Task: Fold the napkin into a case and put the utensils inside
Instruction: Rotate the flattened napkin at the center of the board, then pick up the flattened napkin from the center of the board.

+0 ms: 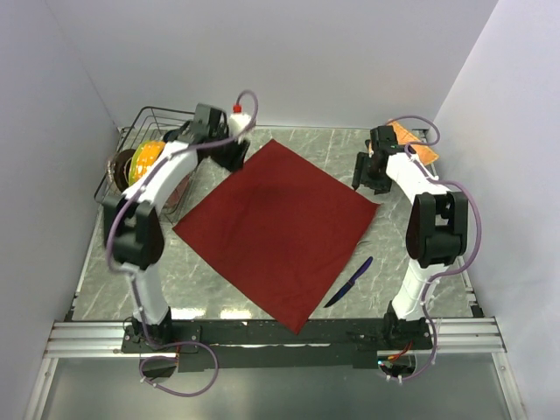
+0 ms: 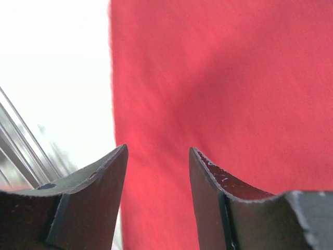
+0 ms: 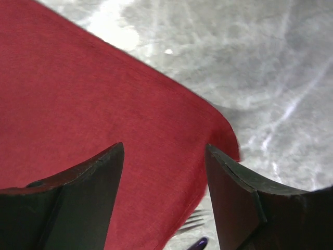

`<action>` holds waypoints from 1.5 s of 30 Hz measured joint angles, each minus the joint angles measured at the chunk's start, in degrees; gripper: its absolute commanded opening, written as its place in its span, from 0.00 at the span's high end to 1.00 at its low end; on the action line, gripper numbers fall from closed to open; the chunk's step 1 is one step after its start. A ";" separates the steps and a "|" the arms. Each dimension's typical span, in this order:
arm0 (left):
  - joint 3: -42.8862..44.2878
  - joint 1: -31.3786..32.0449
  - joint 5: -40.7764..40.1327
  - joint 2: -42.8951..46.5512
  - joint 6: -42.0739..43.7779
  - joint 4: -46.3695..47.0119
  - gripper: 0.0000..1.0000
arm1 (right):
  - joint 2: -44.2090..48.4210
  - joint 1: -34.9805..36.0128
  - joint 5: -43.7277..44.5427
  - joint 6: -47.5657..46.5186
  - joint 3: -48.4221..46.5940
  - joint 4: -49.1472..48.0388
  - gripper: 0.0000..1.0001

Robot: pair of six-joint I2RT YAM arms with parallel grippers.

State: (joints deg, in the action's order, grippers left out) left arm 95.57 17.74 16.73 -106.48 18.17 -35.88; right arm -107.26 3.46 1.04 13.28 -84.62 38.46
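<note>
— How do the pincers stand?
— Both spread, pinching nothing. The left pincer [image 2: 158,148] hovers over the napkin [image 1: 280,227] at its upper corner, the right pincer [image 3: 165,146] over its right corner.
— And the task's things?
— In the top view the knife [image 1: 350,282] lies lower right, slanting toward upper right. The napkin lies flat mid-frame as a diamond. The fork [image 3: 190,221] shows only tines at the cloth's edge.
— Surroundings?
— Grey marbled desk [image 1: 219,289], wire basket [image 1: 166,108] upper left, white walls [image 1: 350,52].

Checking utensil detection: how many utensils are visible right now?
2. The knife lies beside the napkin's near-right edge. The fork shows only its tines at the napkin's right corner in the right wrist view. More could be hidden under the cloth.
</note>
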 measured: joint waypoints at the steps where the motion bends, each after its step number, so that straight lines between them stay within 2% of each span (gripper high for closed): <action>1: 4.07 -0.28 -0.33 -3.13 -1.11 0.33 0.44 | 0.00 -0.04 1.09 0.26 0.02 0.26 0.30; 6: 23.67 -1.16 -1.20 -19.71 -5.51 3.48 0.44 | 0.63 -2.34 2.60 0.61 1.73 0.26 0.30; 9: 30.29 -1.29 -1.14 -26.49 -7.23 6.84 0.40 | 2.01 -4.39 1.90 0.55 3.52 0.52 0.31; 12: 30.58 -1.29 -0.94 -29.79 -9.07 10.88 0.36 | 3.82 -6.67 0.83 0.31 5.68 0.66 0.31; 21: 31.32 -1.27 2.21 -37.22 -16.02 22.53 0.37 | 6.16 -12.85 -3.37 -0.33 12.20 0.50 0.33; 28: 35.04 -1.27 2.86 -43.45 -19.08 26.67 0.37 | 4.70 -13.25 -6.78 -0.24 12.70 -1.03 0.37; 33: 35.08 -1.14 2.93 -44.46 -19.32 27.54 0.35 | 0.22 -13.38 -9.09 0.22 12.59 -1.95 0.40; 37: 35.82 -1.01 3.50 -44.65 -19.37 29.14 0.35 | -2.40 -13.66 -10.93 0.57 10.82 -1.73 0.46; 42: 41.00 -0.52 3.80 -47.78 -19.37 29.97 0.36 | -3.76 -13.97 -13.55 0.76 9.35 -1.88 0.54; 44: 41.62 -0.07 3.13 -48.46 -19.28 30.08 0.38 | -4.44 -14.01 -14.71 0.87 8.72 -1.77 0.58; 45: 41.70 0.22 2.60 -48.70 -19.23 30.08 0.38 | -4.70 -14.01 -15.30 0.90 8.44 -1.84 0.64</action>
State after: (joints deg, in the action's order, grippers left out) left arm 137.27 17.96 19.33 -155.17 -1.06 -5.80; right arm -111.96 -10.55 -14.26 14.17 -76.18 36.62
